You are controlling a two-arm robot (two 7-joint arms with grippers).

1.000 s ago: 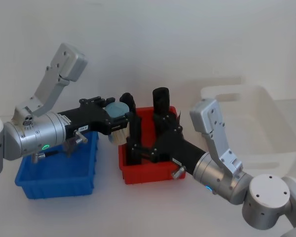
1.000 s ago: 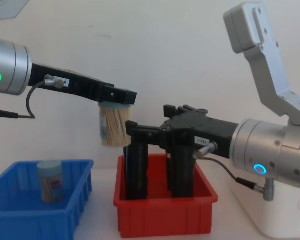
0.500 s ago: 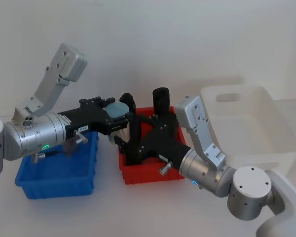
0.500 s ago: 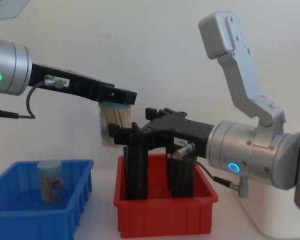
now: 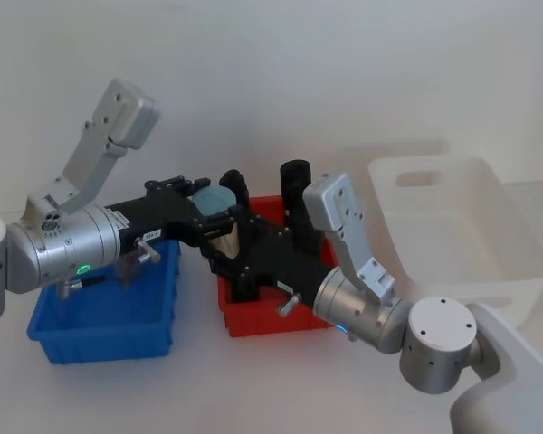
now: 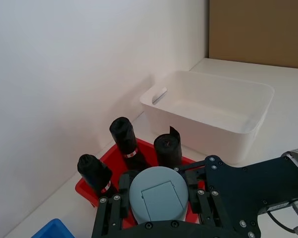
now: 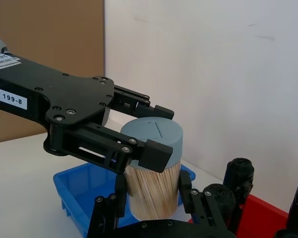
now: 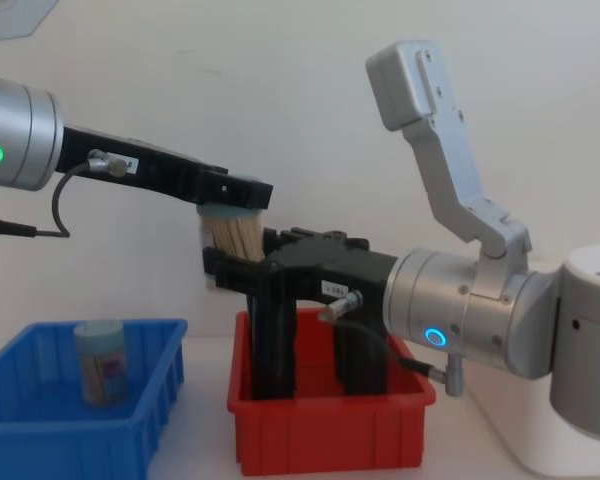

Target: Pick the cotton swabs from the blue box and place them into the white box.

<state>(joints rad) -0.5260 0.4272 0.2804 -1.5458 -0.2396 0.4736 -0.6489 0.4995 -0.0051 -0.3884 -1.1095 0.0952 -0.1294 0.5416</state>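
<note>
Head view, big to small. White box (image 5: 452, 235): glossy thick-walled plastic tub, rounded corners, slot handle in far wall. Sits at right end of table, right of the red bin.

Arms: brushed-silver cylindrical joints, pale angular link housings, flat black gripper plates studded with screws. Left one reaching in above the blue box, right one crossing over the red bin toward it.

Blue box (image 5: 100, 348): low rectangular open-top plastic bin with a rim, at left, just beside red bin (image 5: 271, 321) of the same shape.

Black rolls (image 6: 123, 139): tall matte cylinders with crinkled tops, upright in the red bin, thin red-and-white band on two.

Left gripper (image 8: 230, 195): clamped on the pale teal lid of the held cotton swabs jar (image 8: 232, 235). Holds it upright in the air over the gap between blue box and red bin's left wall, clear of both.

Right gripper (image 7: 151, 201): level with the jar's lower half, jaws spread, one on each side of the clear body. Can't tell whether touching.

Held jar: small clear cylinder, tightly packed tan stems reading as fine vertical grain, smooth flat lid with a faint rectangular moulding on top.

Second cotton swabs jar (image 8: 100, 362): same type, upright inside the blue box, teal lid on.
</note>
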